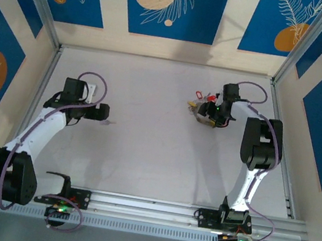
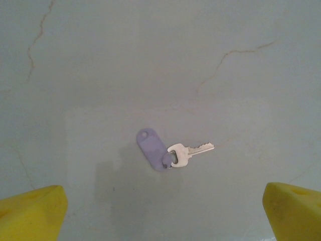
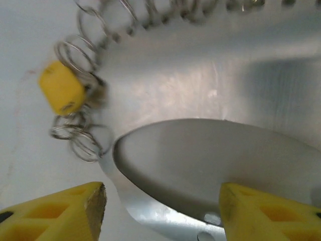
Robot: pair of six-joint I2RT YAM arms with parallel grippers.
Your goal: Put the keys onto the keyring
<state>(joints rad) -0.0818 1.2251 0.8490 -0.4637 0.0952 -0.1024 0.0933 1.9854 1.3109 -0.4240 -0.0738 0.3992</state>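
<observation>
Nearest, the left gripper (image 2: pixel 164 208) hangs spread wide over the purple key (image 2: pixel 152 149), which lies flat on the table (image 1: pixel 141 161) between the fingertips, touching neither. It looks light, stiff and thin (little height to pinch), so the plastic tag, taken across its long edges, is the better hold than the metal blade. Bare table lies all round it, so a straight descent has room.

Farther off and to the right, the right gripper (image 3: pixel 163 201) is at the ring (image 3: pixel 135 206), whose rim passes between half-spread fingers; whether they clamp it I cannot tell. The ring is rigid, smooth metal, probably slippery, so it should be held squarely across the band. The yellow key (image 3: pixel 61 88) hangs just beside it among springy wire loops (image 3: pixel 83 130) that could snag. The red key (image 1: pixel 202 94) lies just beyond. The far and right walls are near but not crowding; the open middle of the table suits bringing key and ring together.
</observation>
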